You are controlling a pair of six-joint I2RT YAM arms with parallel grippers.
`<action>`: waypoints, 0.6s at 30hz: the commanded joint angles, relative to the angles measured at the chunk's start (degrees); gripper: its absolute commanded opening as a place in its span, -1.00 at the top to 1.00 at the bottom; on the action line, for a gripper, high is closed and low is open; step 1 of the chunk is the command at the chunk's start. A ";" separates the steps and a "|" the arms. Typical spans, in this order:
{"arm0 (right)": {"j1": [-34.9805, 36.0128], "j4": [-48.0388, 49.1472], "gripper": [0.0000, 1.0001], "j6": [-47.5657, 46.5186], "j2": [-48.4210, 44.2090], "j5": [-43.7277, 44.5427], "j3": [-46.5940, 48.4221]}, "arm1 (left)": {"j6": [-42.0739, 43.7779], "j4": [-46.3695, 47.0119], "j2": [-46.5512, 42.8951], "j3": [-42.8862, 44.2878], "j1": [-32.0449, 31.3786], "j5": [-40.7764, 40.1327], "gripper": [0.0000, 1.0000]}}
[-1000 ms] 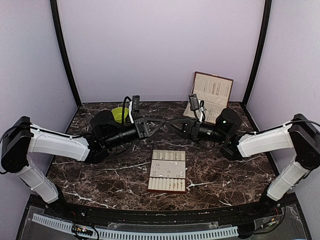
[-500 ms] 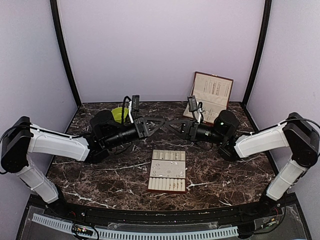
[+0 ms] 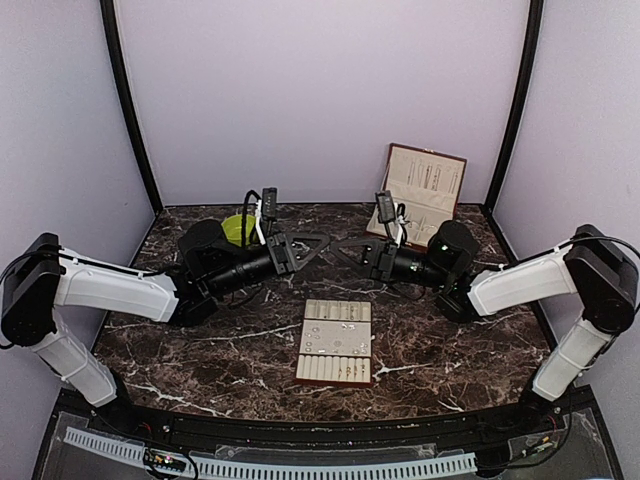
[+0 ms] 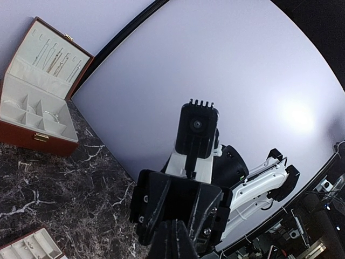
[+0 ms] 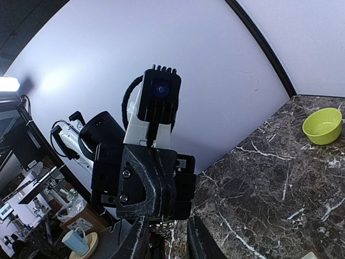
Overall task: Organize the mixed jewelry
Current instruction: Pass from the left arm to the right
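Both arms meet tip to tip in the air above the table's back middle. My left gripper [image 3: 326,243] is shut, its fingers pressed together in the left wrist view [image 4: 172,242]. In the right wrist view a small silvery beaded chain [image 5: 160,227], one piece of the mixed jewelry, shows at the left gripper's tips [image 5: 148,183]. My right gripper [image 5: 166,237] stands around that chain, one finger on each side and a gap still between them. Its tips [image 3: 341,246] overlap the left ones in the top view. More tiny silvery pieces lie in the beige slotted tray [image 3: 336,342].
An open brown jewelry box [image 3: 425,185] with white compartments stands at the back right, also seen in the left wrist view [image 4: 38,108]. A lime-green bowl [image 3: 238,228] sits at the back left, behind the left arm. The tray's corner [image 4: 29,249] shows low in the left wrist view.
My right gripper has stayed at the left gripper's tips and its fingers have drawn closer together. The left gripper has stayed shut and barely moved.
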 commanded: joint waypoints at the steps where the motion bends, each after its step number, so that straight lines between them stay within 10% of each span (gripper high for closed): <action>1: 0.36 2.97 0.49 0.23 0.63 -0.23 0.85 | 0.10 2.11 -2.23 -0.67 -0.25 0.15 1.00; 18: 0.34 2.80 0.49 0.44 1.72 -0.63 2.37 | -0.08 2.54 -2.00 -0.87 -0.30 0.12 1.00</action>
